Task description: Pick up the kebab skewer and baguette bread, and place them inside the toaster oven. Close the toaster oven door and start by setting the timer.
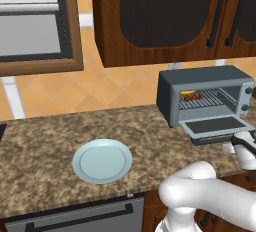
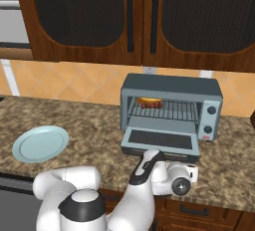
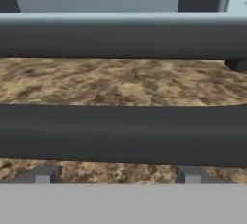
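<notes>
Golden bread (image 1: 187, 93) and skewer (image 1: 194, 96) already lie on the oven (image 2: 172, 88) rack, while the spread tool (image 3: 117, 177) is just short of the dropped door's (image 2: 160, 140) handle (image 3: 123, 133); closing and the timer remain.

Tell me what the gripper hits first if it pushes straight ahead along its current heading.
Most likely the dark bar handle of the open toaster oven door; it lies straight across the gripper, just beyond the fingers. Depth is uncertain.

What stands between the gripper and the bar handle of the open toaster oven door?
Nothing visible. In the hand view the gripper faces the dark bar handle of the toaster oven door directly; granite counter and parts of the oven show behind it.
</notes>
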